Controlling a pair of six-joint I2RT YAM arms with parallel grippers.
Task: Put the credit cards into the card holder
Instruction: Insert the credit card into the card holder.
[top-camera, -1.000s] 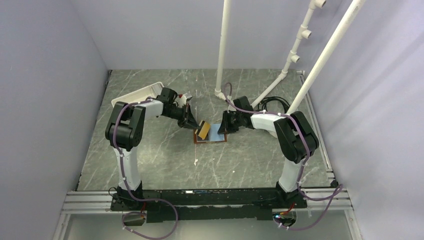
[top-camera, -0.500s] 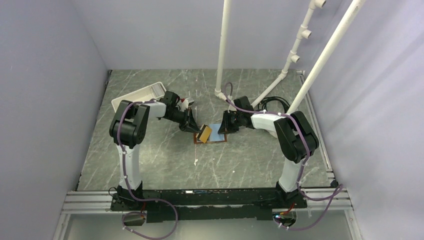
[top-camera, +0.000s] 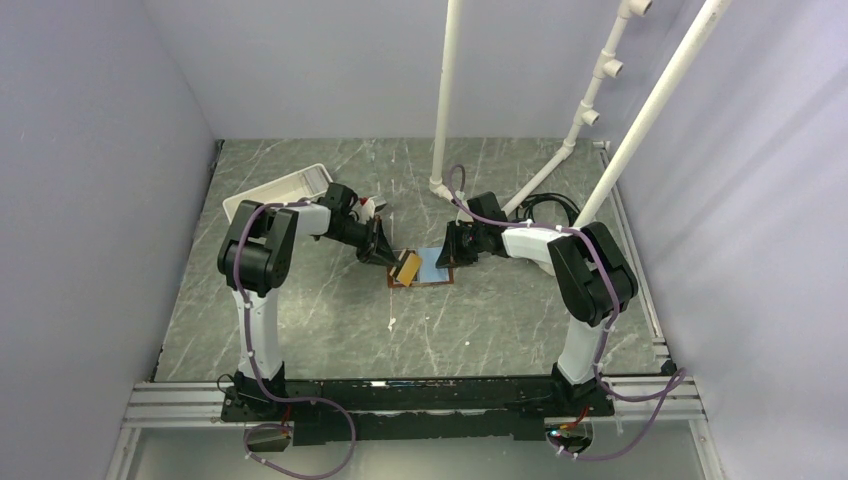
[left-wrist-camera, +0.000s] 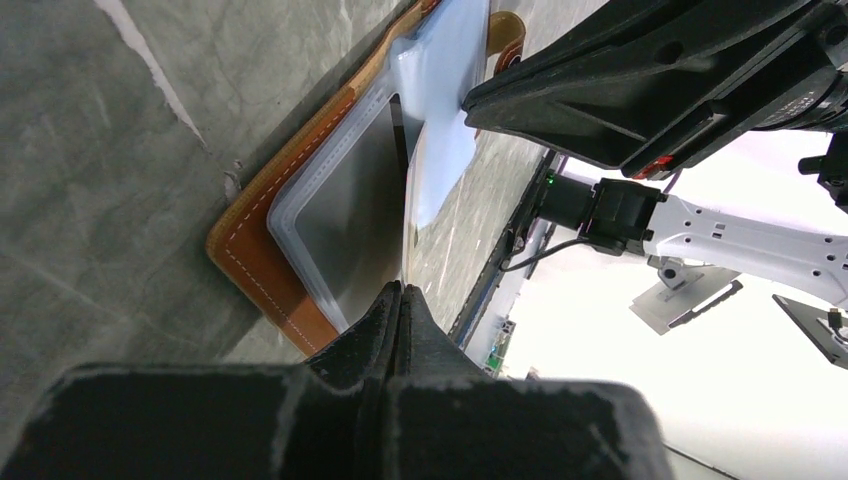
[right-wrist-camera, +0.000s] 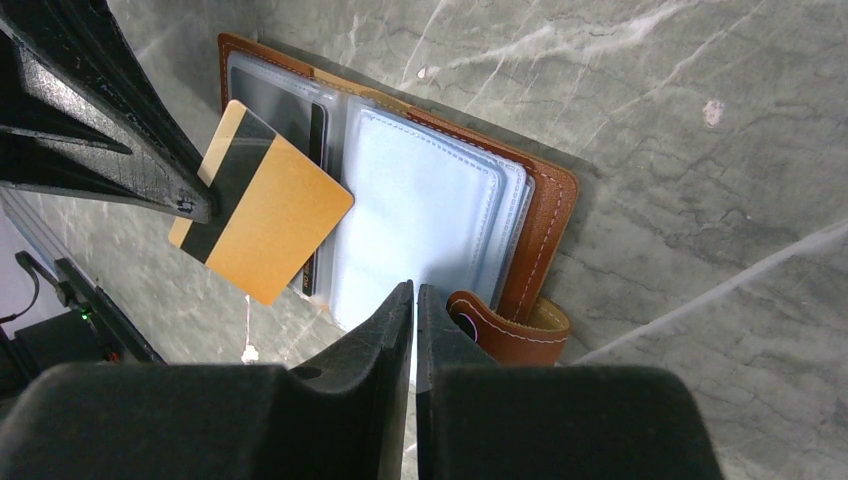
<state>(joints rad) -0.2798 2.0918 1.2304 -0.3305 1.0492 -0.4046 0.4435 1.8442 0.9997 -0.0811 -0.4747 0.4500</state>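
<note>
1. The card holder lies open on the surface, mid-table between the two arms. The brown leather faces down and the strap tab is at the right arm's end.
2. The left pincer is clamped on a credit card, gripping it by one long edge. The card is gold with a black stripe near the gripped edge.
3. Key relation: the card hangs over the left page of the holder, and its free edge points away from the left pincer toward the spine. In the right wrist view its long axis runs skew to the holder's edges, not square with them. The left wrist view shows it edge-on, tilted up from the page.
4. The right pincer has its fingers together, apparently nipping the loose edge of the sleeve leaves. These are pale blue and translucent, stacked on the right page.
5. The left page carries a clear pocket with something dark grey behind it, possibly a card already in. I cannot tell where the pocket mouth is.
6. Judgement: the left arm does the insertion. The card needs squaring to the pocket before it slides, and a skewed entry could snag the plastic.
</note>
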